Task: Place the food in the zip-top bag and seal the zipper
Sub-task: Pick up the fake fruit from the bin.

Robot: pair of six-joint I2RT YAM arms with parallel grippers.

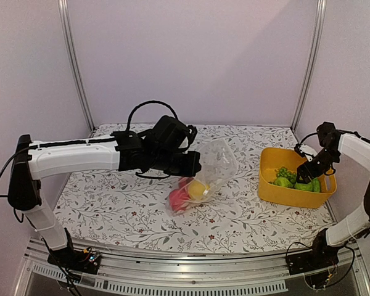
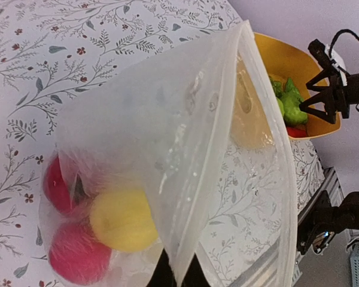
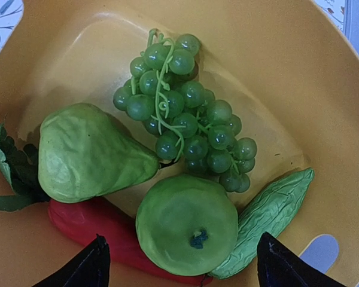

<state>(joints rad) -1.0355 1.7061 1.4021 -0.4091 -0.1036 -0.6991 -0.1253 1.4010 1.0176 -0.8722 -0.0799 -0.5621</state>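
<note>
My left gripper (image 1: 194,164) is shut on the rim of the clear zip-top bag (image 1: 214,161) and holds its mouth up; the pinch shows in the left wrist view (image 2: 178,276). Inside the bag (image 2: 167,137) lie two red balls (image 2: 78,252) and a yellow ball (image 2: 123,219). My right gripper (image 1: 306,172) is open above the yellow tub (image 1: 268,185). In the right wrist view its fingertips (image 3: 90,266) stand either side of a green apple (image 3: 186,224), with green grapes (image 3: 182,101), a green pear (image 3: 87,152), a cucumber (image 3: 272,209), a red pepper (image 3: 96,224) and leafy greens (image 3: 9,164).
The tub's rim (image 3: 347,119) surrounds the right gripper. The floral tablecloth (image 1: 111,197) covers the table. Metal frame posts (image 1: 74,61) stand at the back corners.
</note>
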